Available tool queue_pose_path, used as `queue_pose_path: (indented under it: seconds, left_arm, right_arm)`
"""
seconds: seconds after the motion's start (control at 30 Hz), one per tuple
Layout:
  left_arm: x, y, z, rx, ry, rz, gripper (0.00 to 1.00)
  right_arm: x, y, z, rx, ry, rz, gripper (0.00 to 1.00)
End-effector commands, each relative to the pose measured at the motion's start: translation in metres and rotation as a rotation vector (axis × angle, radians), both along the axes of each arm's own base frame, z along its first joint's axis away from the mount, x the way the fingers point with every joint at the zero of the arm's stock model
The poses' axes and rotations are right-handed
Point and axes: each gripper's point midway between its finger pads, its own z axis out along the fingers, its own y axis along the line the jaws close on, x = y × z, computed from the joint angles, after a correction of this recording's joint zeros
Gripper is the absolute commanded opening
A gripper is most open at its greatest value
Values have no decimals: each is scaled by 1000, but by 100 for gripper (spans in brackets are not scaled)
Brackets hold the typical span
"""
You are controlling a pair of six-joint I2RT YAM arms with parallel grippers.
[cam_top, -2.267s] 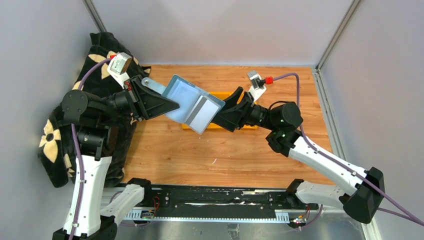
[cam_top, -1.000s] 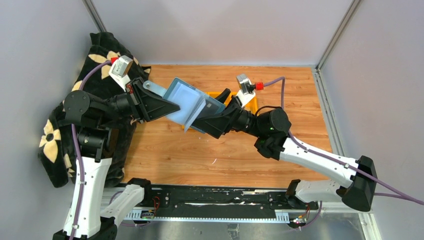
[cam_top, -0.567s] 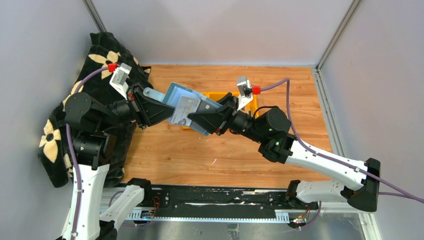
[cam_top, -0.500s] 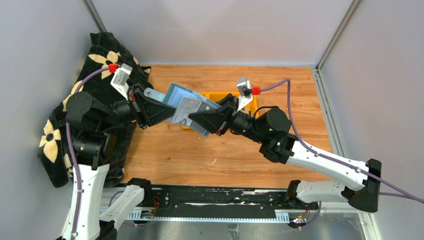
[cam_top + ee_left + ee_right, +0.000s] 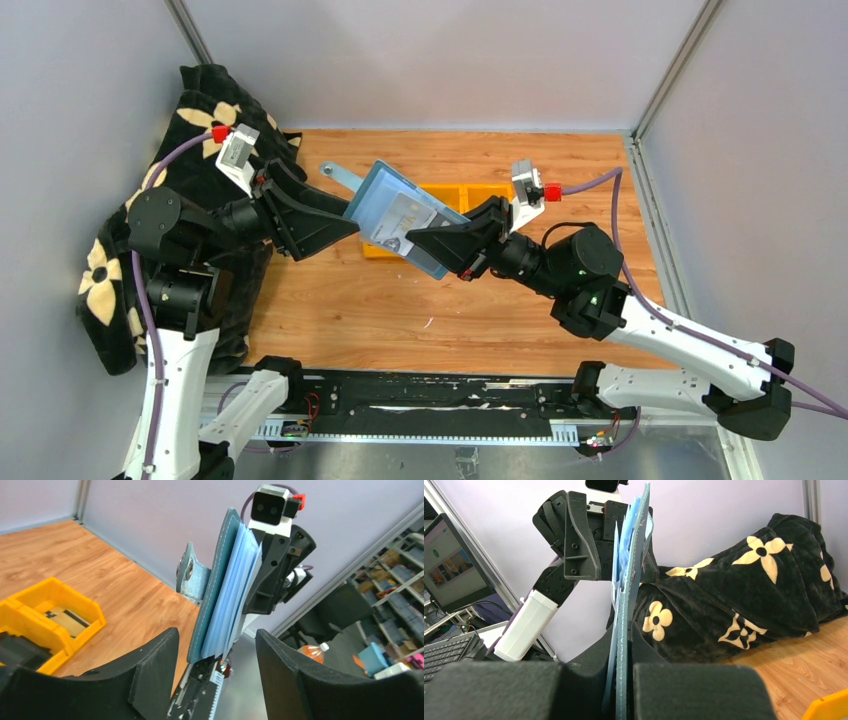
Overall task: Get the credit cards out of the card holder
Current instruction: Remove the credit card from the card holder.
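Black cream-flowered cloth [image 5: 200, 110] heaped at upper left; next right, left gripper [image 5: 350, 218], fingers spread wide on either side of teal card holder [image 5: 385, 195], gaps showing on both sides; hangs aloft at frame centre, tilted, above yellow bin [image 5: 485, 190] on wooden table [image 5: 400, 300]; silvery credit card [image 5: 405, 215] against its pale inner face; further right, right gripper [image 5: 425, 243], fingers clenched on holder's lower edge.

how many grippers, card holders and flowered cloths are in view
grippers: 2 (left gripper, right gripper)
card holder: 1
black flowered cloth: 1
total: 4
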Motion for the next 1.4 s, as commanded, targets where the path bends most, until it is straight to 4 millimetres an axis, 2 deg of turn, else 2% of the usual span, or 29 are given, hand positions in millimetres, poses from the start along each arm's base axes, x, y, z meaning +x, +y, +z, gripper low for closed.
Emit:
queue_pose_path:
  seconds: [0.0,0.23,0.4,0.6,0.77,0.83,0.9,1.03,1.13,1.27,1.37]
  left_arm:
    - [-15,-4,18,-103,18,-85,66]
    - [-18,-5,8,-99,51,-109,66]
    - [-22,-5,0,-90,63,-126,61]
    - [-22,-4,-7,-88,52,-110,51]
    - [-5,-2,-18,-30,78,-30,29]
    - [-2,-3,-14,-38,81,-29,19]
    - [-2,-3,-8,-51,97,-37,15]
    - [-4,-4,1,-68,96,-60,11]
    - [-6,-5,5,-74,91,-70,10]
    - [-8,-5,7,-75,92,-81,10]
    - [-10,-5,7,-73,93,-91,12]
  right_arm:
    - [-5,1,2,-4,-24,14,2]
    - [-10,19,8,-19,-37,86,2]
    - [-7,28,13,-18,-31,95,2]
    - [-7,40,18,-22,-11,132,2]
    - [-10,43,19,-26,-4,159,4]
    - [-11,41,15,-28,10,176,15]
    - [-12,33,15,-12,20,194,23]
    - [-14,10,9,33,33,231,25]
    - [-14,-5,2,59,39,239,20]
    - [-12,-12,-2,61,44,228,1]
    - [-17,-13,0,61,25,247,0]
